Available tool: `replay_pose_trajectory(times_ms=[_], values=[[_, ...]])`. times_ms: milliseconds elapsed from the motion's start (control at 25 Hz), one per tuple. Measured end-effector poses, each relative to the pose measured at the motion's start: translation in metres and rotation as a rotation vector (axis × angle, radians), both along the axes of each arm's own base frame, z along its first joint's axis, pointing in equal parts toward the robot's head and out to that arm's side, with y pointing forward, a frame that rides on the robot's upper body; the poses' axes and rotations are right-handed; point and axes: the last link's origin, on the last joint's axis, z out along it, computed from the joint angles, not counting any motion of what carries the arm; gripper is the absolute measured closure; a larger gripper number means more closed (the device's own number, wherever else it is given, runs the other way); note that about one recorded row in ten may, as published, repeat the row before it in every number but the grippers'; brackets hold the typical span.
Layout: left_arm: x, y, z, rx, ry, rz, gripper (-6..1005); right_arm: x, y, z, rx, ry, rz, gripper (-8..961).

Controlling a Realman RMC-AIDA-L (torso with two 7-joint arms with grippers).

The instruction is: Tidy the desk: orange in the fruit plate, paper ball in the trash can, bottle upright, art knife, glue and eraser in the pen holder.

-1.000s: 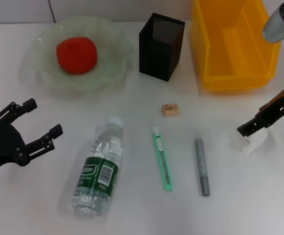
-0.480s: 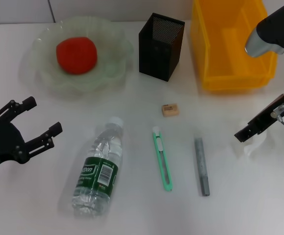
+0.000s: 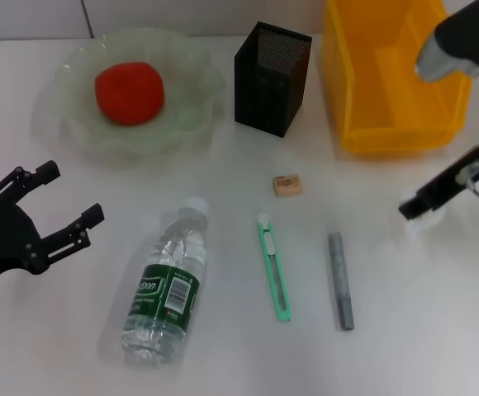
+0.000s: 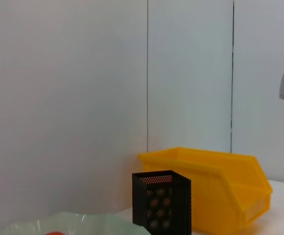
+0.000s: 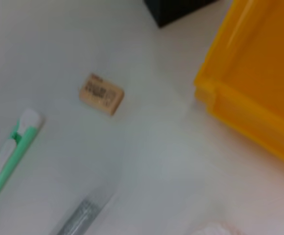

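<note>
Gripping the paper ball (image 3: 428, 221), right end effector (image 3: 414, 209) hovers near the trash can (image 3: 388, 132).

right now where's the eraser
In the head view the eraser lies flat on the desk, mid-table, in front of the pen holder and just beyond the art knife.

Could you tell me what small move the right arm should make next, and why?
Probably carry on lifting toward the big yellow plastic bin. The right gripper appears shut on the small crumpled white paper wad, which sits just in front of the bin, at its right end. The left gripper hangs open near the lying clear bottle.
</note>
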Motion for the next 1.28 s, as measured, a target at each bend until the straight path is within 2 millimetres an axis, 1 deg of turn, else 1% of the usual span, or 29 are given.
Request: replay_pose_trajectory(times_ms=[40,120,320,360,400,440,520,560,600,640,680,760,800,880,1000,1080,1120,1200,1280], values=[[0.001,0.0,0.0,0.0,-0.001,-0.003,131,0.0,0.0,0.0,0.0,0.0,0.0,418],[0.001,0.0,0.0,0.0,-0.001,-0.003,131,-0.009,0.003,0.016,0.053,0.025,0.018,420],[0.002,0.001,0.001,0.0,-0.003,-0.01,132,-0.043,0.027,0.084,0.338,0.13,0.14,424],[0.002,0.001,0.001,0.0,-0.003,-0.01,132,-0.048,0.033,0.095,0.398,0.148,0.174,425],[0.002,0.001,0.001,-0.001,-0.005,-0.011,132,-0.049,0.046,0.103,0.474,0.178,0.206,426],[0.002,0.001,0.001,-0.001,-0.005,-0.012,133,-0.049,0.046,0.103,0.474,0.178,0.206,427],[0.002,0.001,0.0,-0.001,-0.005,-0.012,133,-0.041,0.061,0.1,0.511,0.22,0.221,428],[0.003,0.001,0.0,-0.001,-0.006,-0.013,133,-0.035,0.068,0.094,0.519,0.25,0.229,429],[0.003,0.001,-0.001,-0.001,-0.007,-0.013,133,-0.024,0.078,0.085,0.523,0.284,0.219,429],[0.003,0.001,-0.001,-0.002,-0.008,-0.012,133,-0.024,0.078,0.085,0.523,0.284,0.219,428],[0.003,0.001,-0.001,-0.002,-0.008,-0.012,133,-0.018,0.082,0.082,0.523,0.293,0.206,428],[0.004,0.002,-0.001,-0.003,-0.01,-0.012,134,-0.011,0.085,0.079,0.517,0.299,0.179,374],[0.005,0.005,-0.001,-0.003,-0.011,-0.016,134,-0.009,0.086,0.079,0.515,0.304,0.174,346],[0.006,0.007,-0.001,-0.003,-0.011,-0.02,134,-0.009,0.084,0.081,0.522,0.339,0.19,292],[0.006,0.007,-0.001,-0.003,-0.011,-0.02,135,-0.011,0.075,0.088,0.535,0.418,0.215,203],[0.006,0.007,-0.001,-0.003,-0.011,-0.02,135,-0.012,0.066,0.098,0.531,0.47,0.226,144],[0.012,0.014,-0.001,-0.007,-0.017,-0.041,135,-0.014,0.059,0.102,0.522,0.503,0.237,115],[0.014,0.016,-0.001,-0.011,-0.022,-0.045,135,-0.016,0.04,0.112,0.512,0.577,0.289,116],[0.015,0.018,-0.001,-0.012,-0.023,-0.047,136,-0.014,0.015,0.119,0.512,0.677,0.357,117]])
